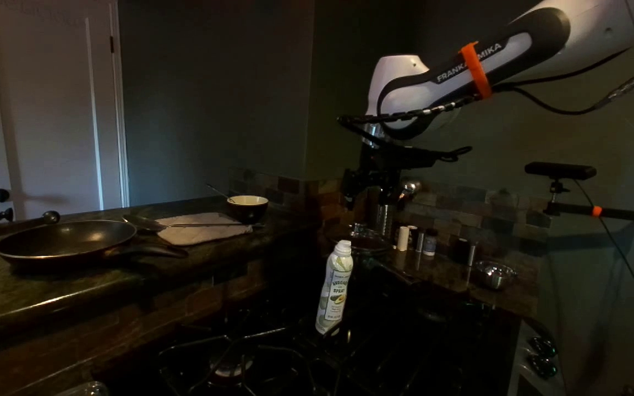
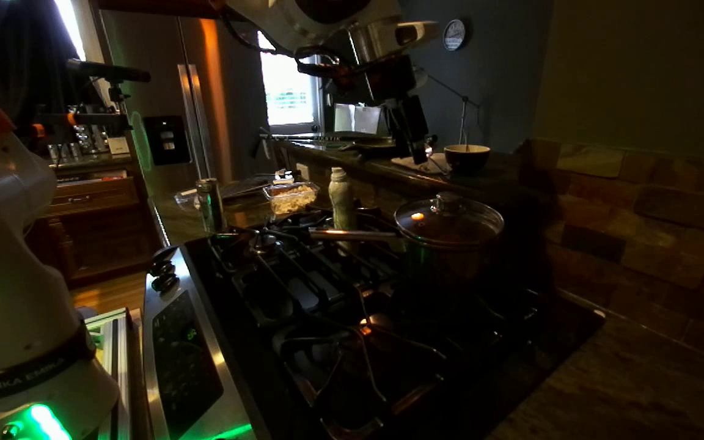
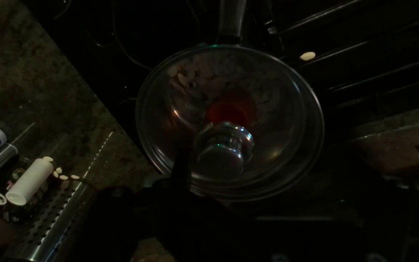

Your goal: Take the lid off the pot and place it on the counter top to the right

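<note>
Probably the fingers point(image 2: 417, 145) hang above the lid point(image 3: 236, 105) because its knob point(image 3: 221, 156) gives the best grip; they are spread.

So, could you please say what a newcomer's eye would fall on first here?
Probably the white robot arm, with an orange band around it, at the upper right of an exterior view. Lower down, a pale spray bottle stands on the dark stove. In the wrist view, a shiny knob tops the glass lid on the pot, near the middle.
</note>
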`<action>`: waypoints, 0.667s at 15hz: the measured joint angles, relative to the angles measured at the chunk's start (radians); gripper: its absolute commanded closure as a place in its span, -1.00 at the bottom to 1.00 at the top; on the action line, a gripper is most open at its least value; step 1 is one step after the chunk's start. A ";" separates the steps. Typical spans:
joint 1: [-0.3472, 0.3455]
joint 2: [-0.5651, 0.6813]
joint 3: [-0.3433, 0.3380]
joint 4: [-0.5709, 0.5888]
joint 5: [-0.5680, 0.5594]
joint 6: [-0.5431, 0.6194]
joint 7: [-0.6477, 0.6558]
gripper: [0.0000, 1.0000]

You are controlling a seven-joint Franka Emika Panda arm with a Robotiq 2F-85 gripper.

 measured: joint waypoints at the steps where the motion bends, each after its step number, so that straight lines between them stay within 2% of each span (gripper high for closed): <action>1: 0.000 0.029 -0.004 0.023 0.000 -0.006 0.001 -1.00; 6: 0.010 0.057 -0.019 0.057 0.000 -0.020 -0.007 -1.00; 10: 0.019 0.114 -0.068 0.092 0.067 -0.021 -0.132 -1.00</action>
